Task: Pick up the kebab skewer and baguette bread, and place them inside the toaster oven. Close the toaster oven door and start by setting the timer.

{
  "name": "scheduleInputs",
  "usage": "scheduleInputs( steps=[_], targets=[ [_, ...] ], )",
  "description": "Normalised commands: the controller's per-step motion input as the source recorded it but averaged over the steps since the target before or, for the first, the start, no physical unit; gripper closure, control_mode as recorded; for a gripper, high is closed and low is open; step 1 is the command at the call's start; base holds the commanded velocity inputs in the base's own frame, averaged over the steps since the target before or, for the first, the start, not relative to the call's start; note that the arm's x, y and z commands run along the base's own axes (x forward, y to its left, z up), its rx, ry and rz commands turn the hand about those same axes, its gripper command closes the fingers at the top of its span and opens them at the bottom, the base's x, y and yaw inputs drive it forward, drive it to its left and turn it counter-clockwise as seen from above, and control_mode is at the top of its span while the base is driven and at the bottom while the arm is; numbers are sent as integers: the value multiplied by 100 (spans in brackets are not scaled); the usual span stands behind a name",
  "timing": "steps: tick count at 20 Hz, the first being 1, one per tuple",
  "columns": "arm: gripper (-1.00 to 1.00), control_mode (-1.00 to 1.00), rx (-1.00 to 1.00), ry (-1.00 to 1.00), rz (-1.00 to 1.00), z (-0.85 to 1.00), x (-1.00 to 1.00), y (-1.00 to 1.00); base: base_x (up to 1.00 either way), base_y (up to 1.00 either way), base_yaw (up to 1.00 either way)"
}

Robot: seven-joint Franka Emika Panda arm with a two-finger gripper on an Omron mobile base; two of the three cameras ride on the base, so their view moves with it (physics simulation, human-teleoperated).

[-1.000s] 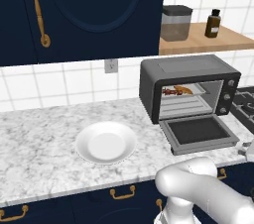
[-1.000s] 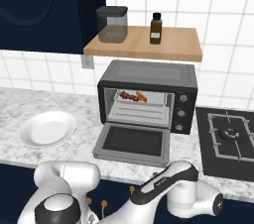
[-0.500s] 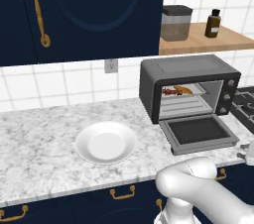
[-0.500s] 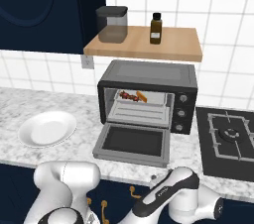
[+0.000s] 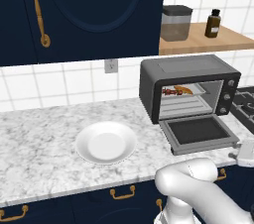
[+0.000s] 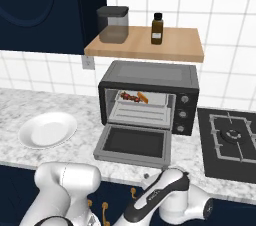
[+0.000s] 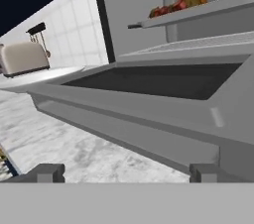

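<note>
Hovering with jaws wide, our gripper (image 7: 126, 171) sits just near of the lowered toaster oven door (image 7: 163, 99).

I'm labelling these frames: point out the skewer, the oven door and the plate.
skewer (image 6: 129, 97): right base view, its red chunks.
oven door (image 6: 135, 142): right base view, dark glass of the lowered panel.
plate (image 5: 105, 142): left base view, its centre.
</note>
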Motion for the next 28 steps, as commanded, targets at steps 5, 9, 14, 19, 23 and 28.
scheduleInputs(
  steps=[5, 9, 14, 19, 23, 28],
  targets=[
    [-100, -100, 0, 0, 0, 0, 15, 5, 0, 0, 0],
    [-100, -100, 1, 0, -1, 0, 1, 0, 0, 0, 0],
    [-100, -100, 0, 0, -11, -4, 0, 0, 0, 0, 0],
    [-100, -100, 0, 0, -13, 0, 15, 0, 0, 0, 0],
    [-100, -100, 0, -1, -11, 17, 25, 4, 0, 0, 0],
    [-100, -100, 1, -16, -4, 55, 6, 12, 0, 0, 0]
  ],
)
